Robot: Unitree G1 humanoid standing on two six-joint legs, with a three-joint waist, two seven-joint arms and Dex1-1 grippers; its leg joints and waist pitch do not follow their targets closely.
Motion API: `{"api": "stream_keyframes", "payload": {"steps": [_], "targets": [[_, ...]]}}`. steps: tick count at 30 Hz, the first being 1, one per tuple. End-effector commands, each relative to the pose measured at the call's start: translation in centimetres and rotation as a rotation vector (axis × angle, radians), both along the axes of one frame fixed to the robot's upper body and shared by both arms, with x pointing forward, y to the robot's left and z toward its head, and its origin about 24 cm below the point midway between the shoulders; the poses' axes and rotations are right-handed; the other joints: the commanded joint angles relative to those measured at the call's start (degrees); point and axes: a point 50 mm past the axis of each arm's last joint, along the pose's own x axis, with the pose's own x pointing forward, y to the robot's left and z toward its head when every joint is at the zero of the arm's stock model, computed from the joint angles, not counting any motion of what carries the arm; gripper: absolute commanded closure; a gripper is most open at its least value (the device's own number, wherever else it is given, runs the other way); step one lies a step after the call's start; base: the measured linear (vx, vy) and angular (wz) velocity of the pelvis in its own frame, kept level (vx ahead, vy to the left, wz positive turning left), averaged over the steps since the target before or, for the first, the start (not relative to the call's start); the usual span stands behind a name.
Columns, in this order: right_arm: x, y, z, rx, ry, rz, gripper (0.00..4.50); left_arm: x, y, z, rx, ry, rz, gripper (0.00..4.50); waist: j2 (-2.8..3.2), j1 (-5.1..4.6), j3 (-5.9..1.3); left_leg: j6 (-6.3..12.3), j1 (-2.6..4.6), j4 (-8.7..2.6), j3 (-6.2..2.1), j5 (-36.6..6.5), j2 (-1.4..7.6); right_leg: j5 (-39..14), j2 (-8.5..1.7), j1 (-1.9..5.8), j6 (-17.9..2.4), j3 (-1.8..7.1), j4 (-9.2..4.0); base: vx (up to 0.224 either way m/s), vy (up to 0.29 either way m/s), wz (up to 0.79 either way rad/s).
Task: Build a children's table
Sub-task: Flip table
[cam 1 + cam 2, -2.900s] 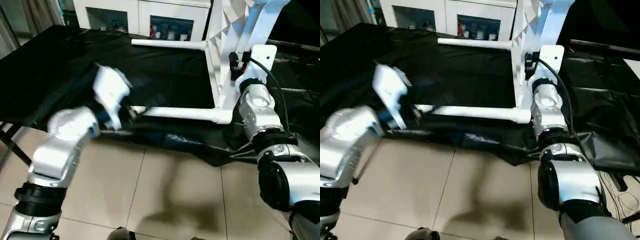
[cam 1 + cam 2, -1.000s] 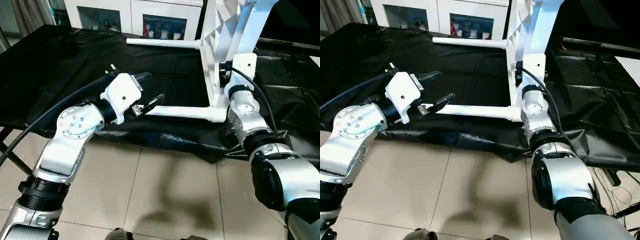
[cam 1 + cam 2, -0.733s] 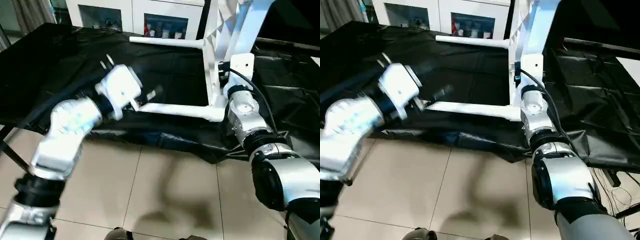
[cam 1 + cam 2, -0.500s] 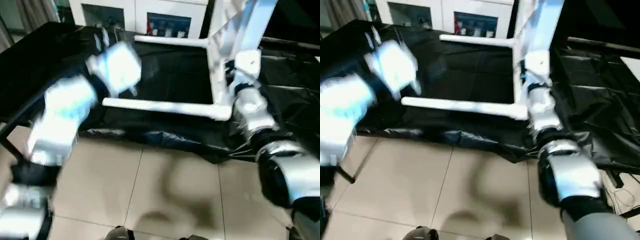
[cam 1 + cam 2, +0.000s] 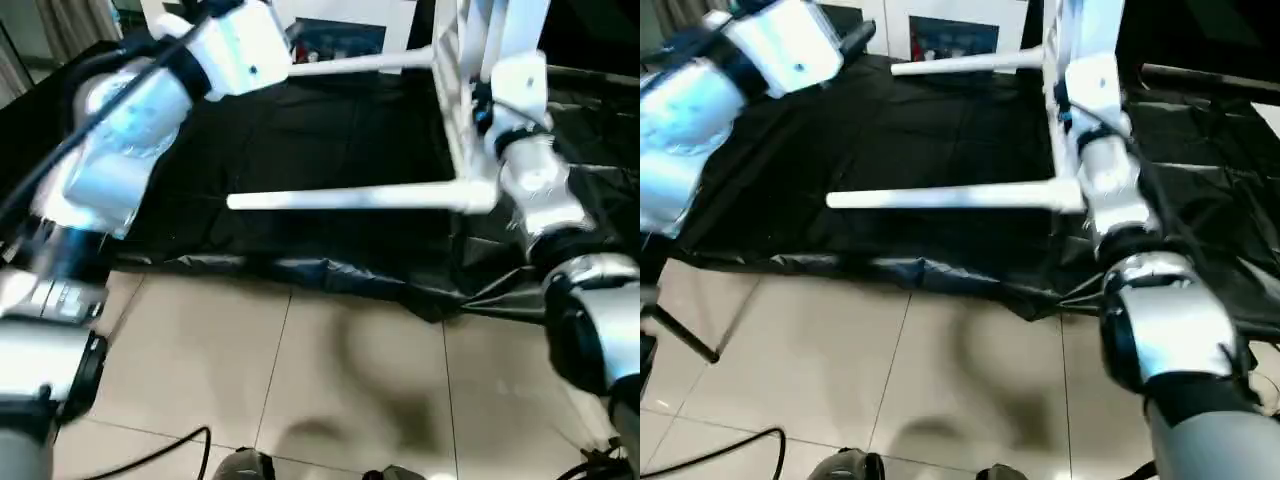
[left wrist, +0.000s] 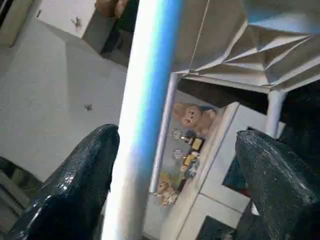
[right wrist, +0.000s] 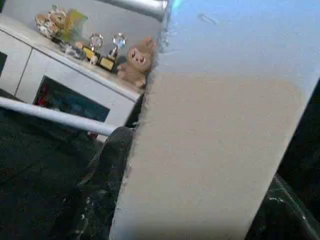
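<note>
While the children's table (image 5: 470, 60) stands on its side on the black cloth (image 5: 330, 150), two of its white legs (image 5: 350, 198) stick out sideways over the cloth. Right by the tabletop's edge, the right gripper (image 7: 200, 210) has its two fingers closed on that white edge, one finger on each side. Up by an upper leg (image 5: 970, 64), the left gripper (image 6: 175, 190) is wide open, with that leg between its fingers, and it holds nothing. Behind the table is a white cabinet (image 5: 940, 30).
</note>
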Motion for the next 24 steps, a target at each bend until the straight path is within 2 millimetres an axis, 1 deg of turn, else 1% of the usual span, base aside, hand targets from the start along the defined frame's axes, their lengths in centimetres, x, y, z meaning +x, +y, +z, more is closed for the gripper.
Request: {"api": "stream_keyframes", "payload": {"steps": [1, 2, 3, 4, 5, 6, 10, 11, 12, 13, 14, 15, 18, 20, 22, 24], "targets": [[-0.2, 1.5, 3.3, -0.309, -0.113, 0.111, 2.46, 0.5, 0.0, 0.3, 0.010, -0.022, 0.032, 0.36, -0.36, -0.16, -5.71, 2.01, 2.51, -2.80, -1.60, -5.5, 2.46, 1.9, -2.37, 3.53, -13.8, 2.00, -2.63, 0.000, 0.000, 0.00], [-0.2, 1.7, 3.6, -0.343, -0.115, 0.128, 2.46, 1.0, 0.5, 0.7, -0.010, -0.047, 0.072, 0.36, -0.32, -0.21, -5.77, 2.24, 2.56, -2.70, -1.55, -5.5, 2.35, 2.6, -2.25, 3.53, -14.0, 2.01, -2.61, 0.000, 0.000, 0.00], [-0.2, 1.7, 3.6, -0.343, -0.115, 0.128, 2.46, 1.0, 0.5, 0.7, -0.010, -0.047, 0.072, 0.36, -0.39, -0.23, -5.75, 2.33, 2.57, -2.72, -1.54, -5.6, 2.33, 2.6, -2.21, 3.53, -14.1, 2.01, -2.69, 0.000, 0.000, 0.00], [-0.2, 1.7, 3.9, -0.368, -0.115, 0.137, 2.46, 1.2, 0.9, 1.4, -0.040, -0.084, 0.100, 0.36, -0.51, -0.23, -5.77, 2.62, 2.42, -2.67, -1.55, -5.4, 2.30, 3.0, -2.25, 3.70, -14.3, 2.00, -2.64, 0.000, 0.000, 0.00], [-0.2, 1.6, 4.1, -0.378, -0.117, 0.141, 2.46, 1.3, 1.2, 1.8, -0.060, -0.104, 0.113, 0.36, -0.48, -0.15, -5.83, 2.85, 2.49, -2.61, -1.56, -5.2, 2.33, 3.4, -2.32, 3.70, -14.6, 1.99, -2.60, 0.000, 0.000, 0.00], [-0.3, 1.6, 4.3, -0.386, -0.120, 0.144, 2.46, 1.3, 1.4, 2.1, -0.074, -0.115, 0.123, 0.36, -0.52, -0.13, -5.81, 3.15, 2.41, -2.57, -1.56, -4.9, 2.36, 3.7, -2.39, 3.77, -14.9, 2.00, -2.55, 0.000, 0.000, 0.00], [-0.3, 1.6, 4.9, -0.418, -0.130, 0.153, 2.46, 1.8, 2.1, 2.5, -0.085, -0.129, 0.164, 0.36, -0.55, -0.13, -5.76, 3.52, 2.42, -2.55, -1.56, -5.0, 2.34, 3.2, -2.26, 3.65, -15.1, 1.93, -2.65, 0.000, 0.000, 0.00], [-0.3, 1.6, 5.1, -0.426, -0.132, 0.157, 2.46, 2.0, 2.2, 2.4, -0.084, -0.125, 0.168, 0.36, -0.47, -0.08, -5.65, 3.18, 2.51, -2.61, -1.58, -6.1, 2.39, 1.8, -2.32, 3.54, -15.2, 1.94, -2.84, 0.000, 0.000, 0.00], [-0.3, 1.6, 5.2, -0.432, -0.134, 0.161, 2.46, 2.1, 2.3, 2.4, -0.084, -0.127, 0.176, 0.36, -0.55, -0.09, -5.68, 3.10, 2.49, -2.60, -1.58, -6.2, 2.36, 1.7, -2.30, 3.59, -15.1, 1.94, -2.86, 0.000, 0.000, 0.00], [-0.3, 1.7, 5.5, -0.441, -0.137, 0.168, 2.46, 2.3, 2.4, 2.2, -0.097, -0.124, 0.182, 0.54, -0.42, -0.09, -5.66, 2.90, 2.50, -2.63, -1.62, -6.5, 2.39, 1.6, -2.32, 3.58, -15.1, 1.93, -2.83, 0.000, 0.000, 0.00], [-0.3, 1.8, 5.7, -0.446, -0.138, 0.173, 2.46, 2.4, 2.5, 2.0, -0.107, -0.122, 0.186, 0.65, -0.47, -0.07, -5.69, 2.90, 2.54, -2.65, -1.63, -6.5, 2.42, 1.9, -2.38, 3.62, -15.2, 1.93, -2.80, 0.000, 0.000, 0.00], [-0.3, 2.0, 6.0, -0.452, -0.142, 0.178, 2.46, 2.6, 2.5, 1.9, -0.127, -0.112, 0.176, 0.73, -0.29, -0.03, -5.72, 3.03, 2.50, -2.61, -1.65, -6.3, 2.36, 2.4, -2.33, 3.59, -15.4, 1.90, -2.78, 0.000, 0.000, 0.00], [-0.3, 2.1, 6.4, -0.458, -0.147, 0.180, 2.46, 2.8, 2.4, 1.6, -0.123, -0.094, 0.176, 0.86, -0.36, 0.06, -5.75, 3.28, 2.54, -2.61, -1.67, -6.0, 2.42, 3.2, -2.38, 3.62, -15.7, 1.89, -2.71, 0.000, 0.000, 0.00], [-0.3, 2.2, 6.6, -0.465, -0.154, 0.180, 2.46, 3.0, 2.4, 1.4, -0.120, -0.075, 0.175, 1.15, -0.30, 0.05, -5.77, 3.34, 2.55, -2.59, -1.69, -6.2, 2.43, 3.2, -2.43, 3.64, -16.0, 1.86, -2.71, 0.000, 0.000, 0.00], [-0.3, 2.4, 7.0, -0.483, -0.162, 0.182, 2.46, 3.2, 2.4, 1.2, -0.123, -0.065, 0.175, 1.24, -0.23, 0.09, -5.78, 3.26, 2.65, -2.58, -1.67, -6.5, 2.43, 3.1, -2.42, 3.58, -16.0, 1.87, -2.77, 0.000, 0.000, 0.00], [-0.3, 2.4, 7.4, -0.496, -0.169, 0.183, 2.46, 3.4, 2.5, 1.1, -0.124, -0.061, 0.179, 1.46, -0.26, 0.05, -5.65, 3.15, 2.57, -2.63, -1.69, -7.1, 2.44, 2.5, -2.47, 3.60, -16.0, 1.89, -2.82, 0.000, 0.000, 0.00]]}}
